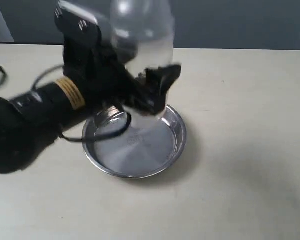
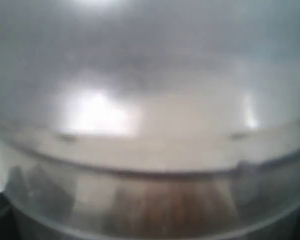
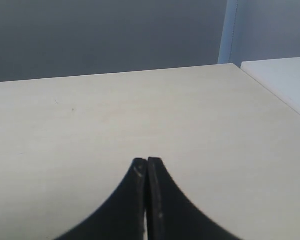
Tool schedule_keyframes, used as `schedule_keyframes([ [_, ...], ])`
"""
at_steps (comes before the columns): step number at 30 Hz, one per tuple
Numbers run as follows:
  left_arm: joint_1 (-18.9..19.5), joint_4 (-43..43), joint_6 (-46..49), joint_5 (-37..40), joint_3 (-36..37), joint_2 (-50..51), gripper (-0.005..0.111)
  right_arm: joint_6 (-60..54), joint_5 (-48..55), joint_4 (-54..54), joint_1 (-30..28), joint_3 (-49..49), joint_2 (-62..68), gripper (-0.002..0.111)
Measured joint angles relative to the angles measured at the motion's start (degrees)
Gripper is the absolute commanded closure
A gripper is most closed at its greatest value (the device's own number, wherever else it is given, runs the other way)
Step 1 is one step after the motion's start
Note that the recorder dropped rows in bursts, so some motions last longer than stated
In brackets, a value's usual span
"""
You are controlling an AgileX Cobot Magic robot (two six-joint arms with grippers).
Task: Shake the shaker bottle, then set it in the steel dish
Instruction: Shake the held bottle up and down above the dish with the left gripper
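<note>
Above the steel dish (image 1: pixel 176 146), your left hand (image 1: pixel 152 92) pinches the shaker bottle (image 1: pixel 142 47) around its lower body. It holds the bottle in the air, clear of the dish's rim. The bottle looks roughly upright with its narrower end uppermost, but heavy blur hides the cap and the printed marks.

From the left wrist, the bottle's clear wall fills nearly the whole view, out of focus. A brown smear (image 2: pixel 175 205) shows through the wall. Only dark parts of the fingers are visible in that view, at the lower corners.

The dish sits flat on the table (image 1: pixel 240 150), directly below the bottle. A black cable (image 1: pixel 110 131) from the left arm droops across the dish's rim on the arm's side.

Your right hand (image 3: pixel 147 172) has its fingers pressed together with nothing between them, over bare table. You cannot tell where it sits relative to the dish, since only the right wrist view shows it.
</note>
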Motion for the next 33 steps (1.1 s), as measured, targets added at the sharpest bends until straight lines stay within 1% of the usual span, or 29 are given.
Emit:
schedule_keyframes([
  [2,0.0,-1.2,-2.5,1.3,2.4,5.4,0.106,0.0,0.0,0.0,0.0,0.0,0.0,0.109],
  [3,0.0,-0.7,-3.5,2.5,2.6,5.8,0.106,0.0,0.0,0.0,0.0,0.0,0.0,0.109],
  [4,0.0,0.7,-4.1,3.8,1.8,4.5,0.106,0.0,0.0,0.0,0.0,0.0,0.0,0.109],
  [6,0.0,2.5,-2.4,7.1,-2.6,-0.3,0.106,0.0,0.0,0.0,0.0,0.0,0.0,0.109],
  [8,0.0,2.9,-0.4,7.9,-7.3,-4.5,0.106,0.0,0.0,0.0,0.0,0.0,0.0,0.109],
  [9,0.0,2.7,-0.1,7.1,-7.7,-4.9,0.106,0.0,0.0,0.0,0.0,0.0,0.0,0.109],
  [11,0.0,2.1,-0.6,3.8,-5.5,-2.5,0.106,0.0,0.0,0.0,0.0,0.0,0.0,0.109],
  [13,0.0,2.0,-1.0,3.1,-1.4,2.6,0.106,0.0,0.0,0.0,0.0,0.0,0.0,0.109],
  [15,0.0,2.0,-1.1,7.4,1.0,5.7,0.106,0.0,0.0,0.0,0.0,0.0,0.0,0.109],
  [17,0.0,2.2,-1.1,9.2,0.5,2.9,0.106,0.0,0.0,0.0,0.0,0.0,0.0,0.109],
  [19,0.0,1.9,-0.9,7.1,-1.0,-1.1,0.106,0.0,0.0,0.0,0.0,0.0,0.0,0.109],
  [20,0.0,1.7,-0.8,4.2,-1.5,-2.2,0.106,0.0,0.0,0.0,0.0,0.0,0.0,0.109],
  [21,0.0,1.1,-0.8,-0.5,-1.3,-0.7,0.106,0.0,0.0,0.1,0.0,0.0,0.0,0.109],
  [22,0.0,0.5,-0.7,-2.3,-0.7,1.5,0.106,0.0,0.0,0.1,0.0,0.0,0.0,0.109],
  [23,0.0,0.2,-0.7,-2.9,-0.1,3.9,0.106,0.0,0.0,0.1,0.0,0.0,0.0,0.109],
  [25,0.0,0.8,-0.7,-0.6,0.9,6.4,0.106,0.0,0.0,0.1,0.0,0.0,0.0,0.109],
  [27,0.0,2.9,0.3,1.4,0.2,4.3,0.106,0.0,0.0,0.1,0.0,0.0,0.0,0.109],
  [28,0.0,3.3,1.0,1.6,-2.4,-0.1,0.106,0.0,0.0,0.1,0.0,0.0,0.0,0.109],
  [29,0.0,3.3,1.0,0.8,-3.1,-1.0,0.106,0.0,0.0,0.1,0.0,0.0,0.0,0.109],
  [30,0.0,2.5,0.5,-2.9,-2.4,1.2,0.106,0.0,0.0,0.1,0.0,0.0,0.0,0.109],
  [31,0.0,1.8,0.0,-4.1,-1.4,3.5,0.106,0.0,0.0,0.1,0.0,0.0,0.0,0.109],
  [32,0.0,0.4,-2.4,-3.3,0.8,9.2,0.106,0.0,0.0,0.1,0.0,0.0,0.0,0.109],
  [33,0.0,0.6,-3.3,-1.2,1.4,10.0,0.106,0.0,0.0,0.1,0.0,0.0,0.0,0.109],
])
